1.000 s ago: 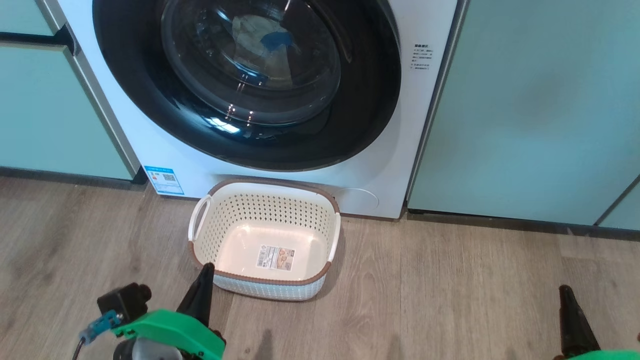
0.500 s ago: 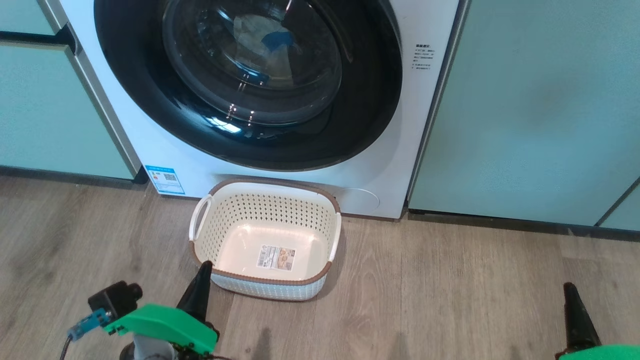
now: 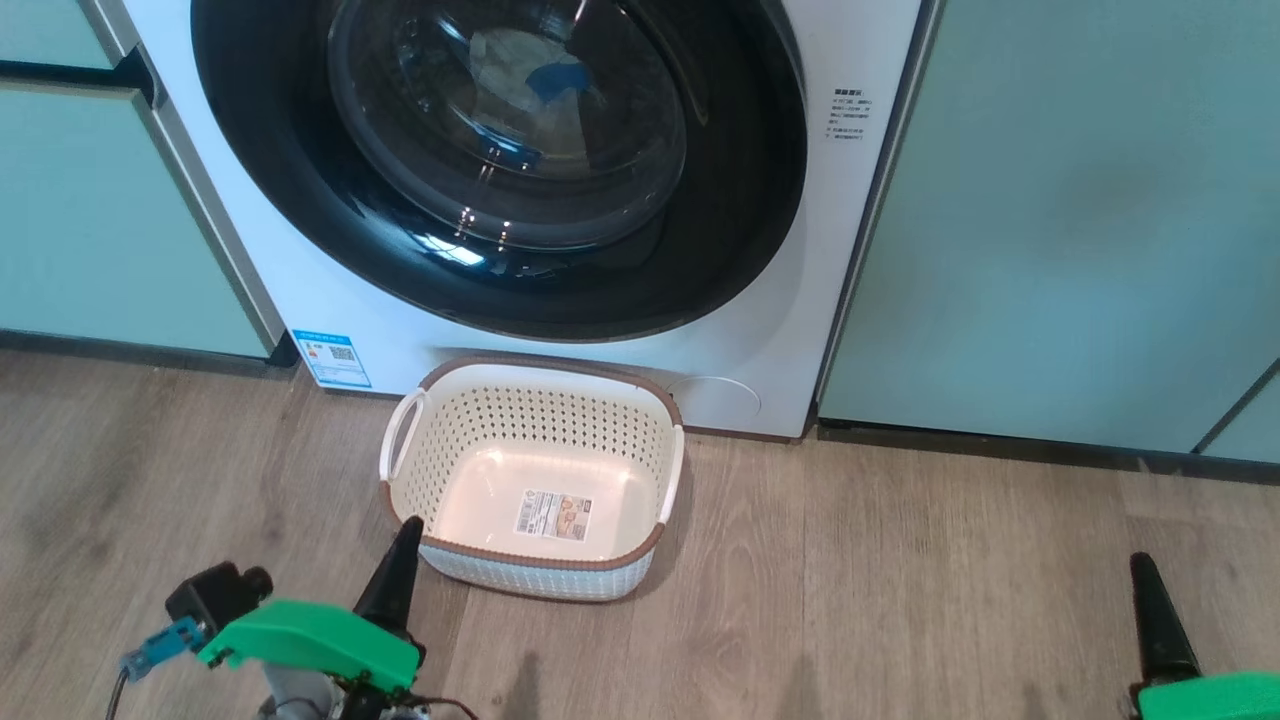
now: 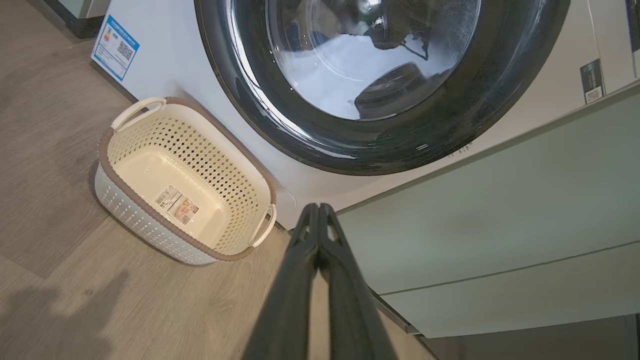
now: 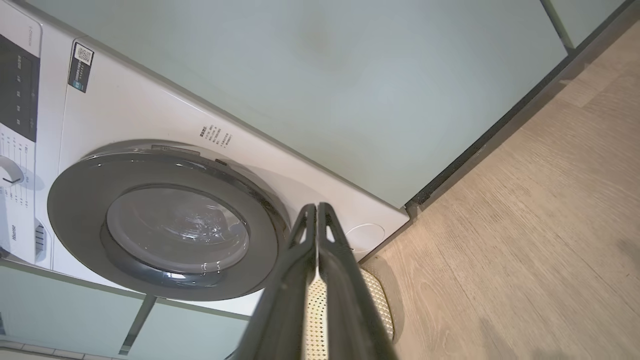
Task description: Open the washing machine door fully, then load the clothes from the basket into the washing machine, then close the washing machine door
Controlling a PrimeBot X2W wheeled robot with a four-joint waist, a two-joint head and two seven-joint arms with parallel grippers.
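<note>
The washing machine [image 3: 300, 290] stands in front of me with the washing machine door [image 3: 740, 200] closed against it. Behind its glass lie the clothes [image 3: 510, 70], pale fabric with a blue patch. The basket [image 3: 545, 558] sits on the floor against the washer's foot, with just a label on its bottom. My left gripper [image 3: 408, 525] hovers shut beside the basket's near left corner. At the lower right my right gripper [image 3: 1142, 562] is over bare floor. In the wrist views both the left gripper [image 4: 316, 206] and the right gripper [image 5: 316, 205] show fingers pressed together, holding nothing.
Pale green cabinets flank the washer on the left [image 3: 90, 230] and the right [image 3: 1080, 220], above a dark plinth [image 3: 1000, 445]. Wooden floor [image 3: 900, 600] stretches between basket and right gripper. A blue sticker [image 3: 335, 358] marks the washer's lower left corner. The control panel [image 5: 20, 100] shows in the right wrist view.
My left arm has shifted slightly at the lower left of the head view. The whole picture has shifted a little, so the camera moved. Door, basket and clothes stay put.
</note>
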